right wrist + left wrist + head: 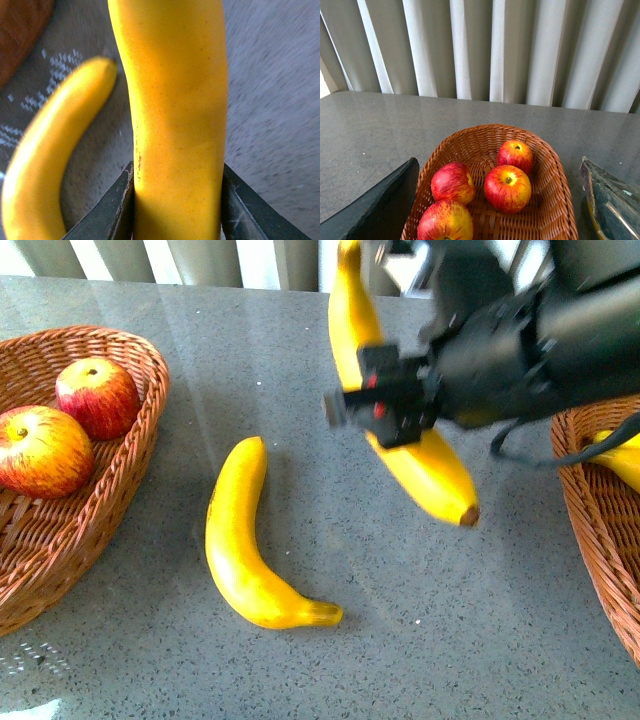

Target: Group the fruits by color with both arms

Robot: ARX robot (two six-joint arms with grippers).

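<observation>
Starting with the front view, the right gripper (385, 410) is seen closed around the held banana (430, 465), which is carried clear of the table (470, 640), tilted with its brown tip lowest, just left of the right basket (600, 540). One stored banana (622, 455) is partly visible inside that basket. A loose banana (245, 550) is lying flat on the table between the two baskets, nearer the left basket (125, 480), in which two apples (97, 395) are shown. The left arm is not seen in this view. From the left wrist view, four apples are counted in the left basket, and the left gripper (498, 165) is poised close to it with its fingers (380, 210) wide apart and nothing between them. From the right wrist view, the held banana is shown clamped mid-length between two dark pads (112, 210), and the loose banana is seen on the table beside it. No apple is found outside the left basket, so the red sorting is judged complete as far as is shown. The held banana has yet to be placed in the right basket, and the loose banana has yet to be picked up.
</observation>
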